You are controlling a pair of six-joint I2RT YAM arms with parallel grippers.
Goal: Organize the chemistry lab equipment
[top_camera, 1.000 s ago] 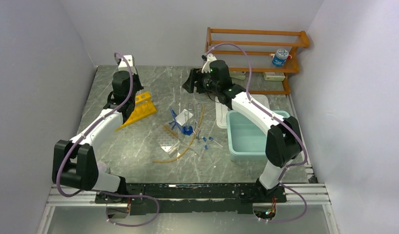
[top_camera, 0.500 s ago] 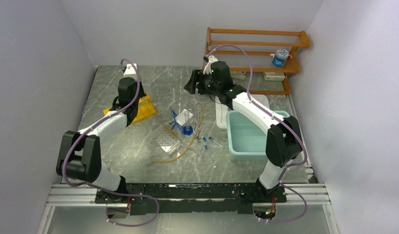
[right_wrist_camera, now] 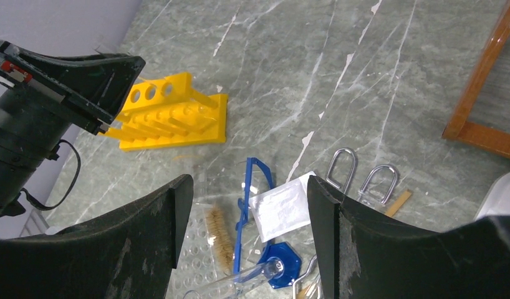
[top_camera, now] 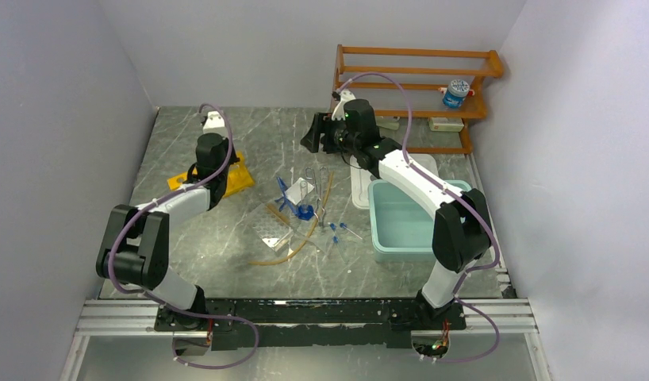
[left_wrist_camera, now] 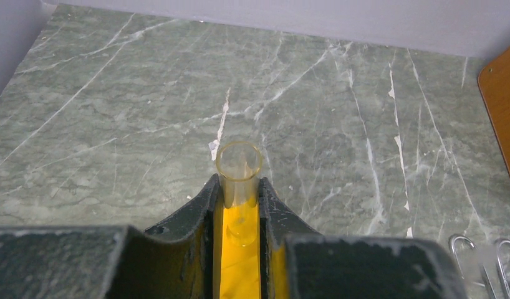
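My left gripper (left_wrist_camera: 238, 180) is shut on a clear test tube (left_wrist_camera: 239, 163) that stands upright between its fingers, directly over the yellow holed rack (left_wrist_camera: 240, 261). From above, that gripper (top_camera: 216, 168) covers the middle of the rack (top_camera: 240, 179). My right gripper (right_wrist_camera: 247, 187) hangs open and empty above the loose pile: blue-framed goggles (right_wrist_camera: 242, 205), white packet (right_wrist_camera: 280, 212), metal tongs (right_wrist_camera: 343, 165), a bristle brush (right_wrist_camera: 219, 232) on the clear tray (top_camera: 274, 232). The tan rubber tube (top_camera: 304, 240) and tiny blue-capped tubes (top_camera: 336, 230) lie nearer the front.
A pale teal tub (top_camera: 401, 224) stands at the right with its white lid (top_camera: 359, 189) beside it. The orange wooden shelf (top_camera: 416, 79) lines the back right wall and holds a small bottle (top_camera: 456, 93). The right gripper (top_camera: 313, 135) hovers near the shelf's left end.
The left arm has swung in and down over the yellow rack with the tube, and the rack lies as it did before. The right arm has barely moved.
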